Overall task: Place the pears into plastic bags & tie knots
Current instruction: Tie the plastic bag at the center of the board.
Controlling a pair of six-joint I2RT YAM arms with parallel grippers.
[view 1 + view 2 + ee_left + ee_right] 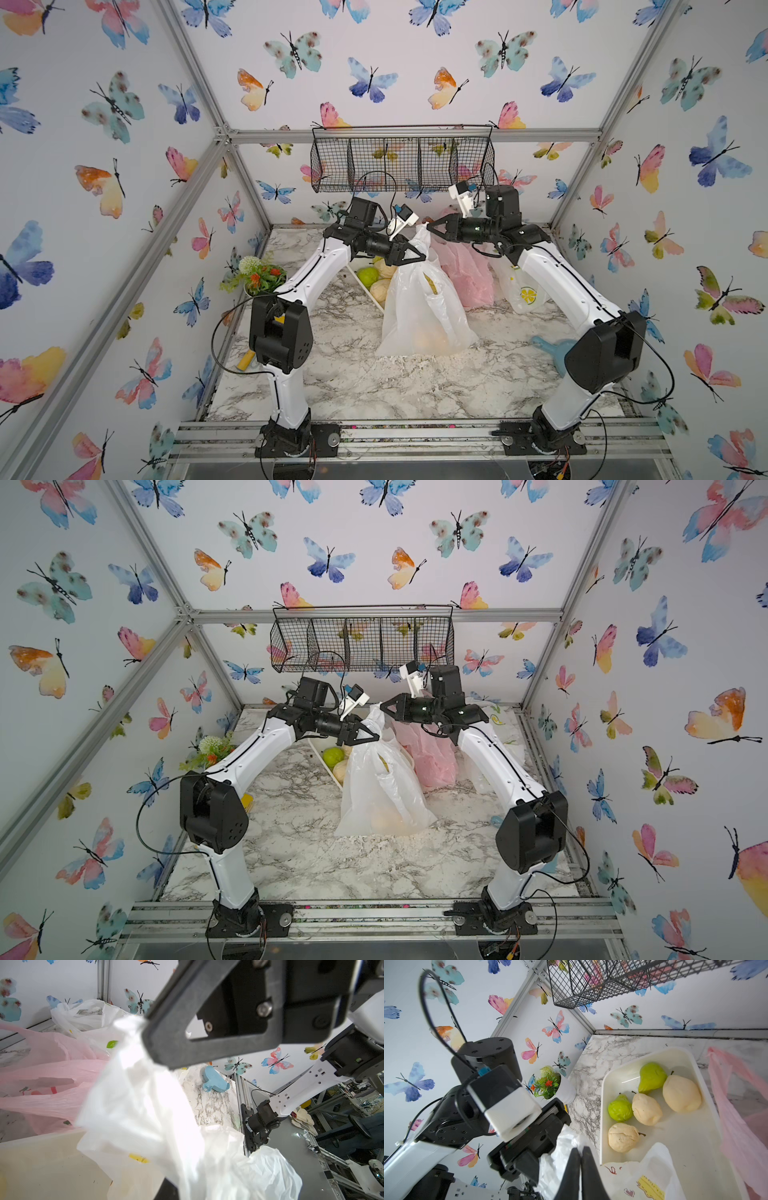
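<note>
- Knot time: we find the white bag standing tall at mid-table, with pale pears showing through its base.
- The left gripper reaches in from 9 o'clock in both top views. It is still closing around the bag's gathered neck.
- From there the twisted handle strip rises toward 12 o'clock, so its long axis runs 6 to 12.
- The right gripper comes in from 3 o'clock with its jaws pressed together and its tips touching the strip's top end.
- We cannot tell whether any plastic is caught between those jaws. The right wrist view shows only closed fingers with white film just beside them.
- We judge the right arm nearer the free end and the left the anchor below it. Any wrap for the knot would have to pass round that upright strip.
- At 10 o'clock of the bag sits the tray, with five loose pears in it, two green and three cream.
- The pink bag slumps just beside at 2 o'clock. The lemon bag lies farther out at 3 o'clock.
</note>
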